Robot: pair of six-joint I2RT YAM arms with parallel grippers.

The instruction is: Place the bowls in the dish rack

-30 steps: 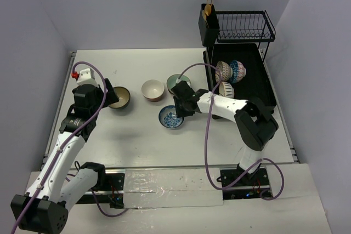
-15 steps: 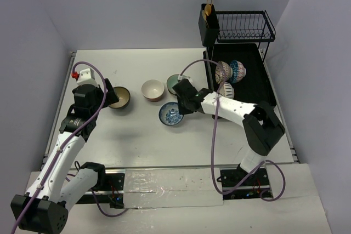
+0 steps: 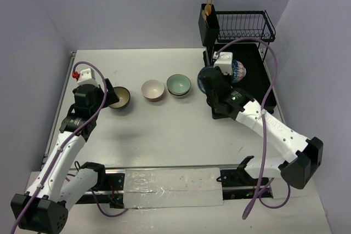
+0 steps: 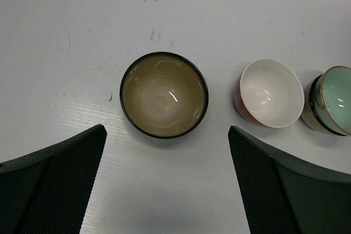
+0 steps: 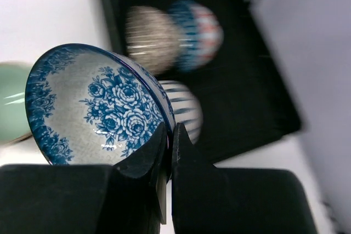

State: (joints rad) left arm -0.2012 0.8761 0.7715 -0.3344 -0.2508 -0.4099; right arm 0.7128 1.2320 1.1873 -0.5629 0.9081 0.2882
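Right gripper (image 5: 169, 135) fingers pinched narrow on the rim of the blue floral bowl (image 5: 98, 105), one finger inside, one outside. Bowl tilted on edge, off the table, at the left edge of the dish rack (image 3: 258, 89). A second ago this bowl sat flat on the table in front of the mint bowl (image 3: 179, 84) with the right gripper at it; now it is lifted and carried across to the rack, and the right arm has swung out to the right. Mint bowl now fully uncovered.

Left gripper (image 4: 165, 130) fingers spread wide, holding nothing, hovering over the tan dark-rimmed bowl (image 4: 164, 94); same pose as before. White bowl with red outside (image 4: 271, 92) sits between the tan and mint bowls, all three in a row, upright, unmoved.

In the rack, right wrist view: brown-white patterned bowl (image 5: 151, 36), blue-and-red patterned bowl (image 5: 197, 26) and striped bowl (image 5: 184, 105) stand on edge, blurred.

White table (image 3: 164, 135), light scuffs. Black cutlery holder (image 3: 209, 23) with gold forks on the rack's back left corner, wire shelf (image 3: 244, 26) beside it. Pale lavender walls (image 3: 137, 4) on three sides.
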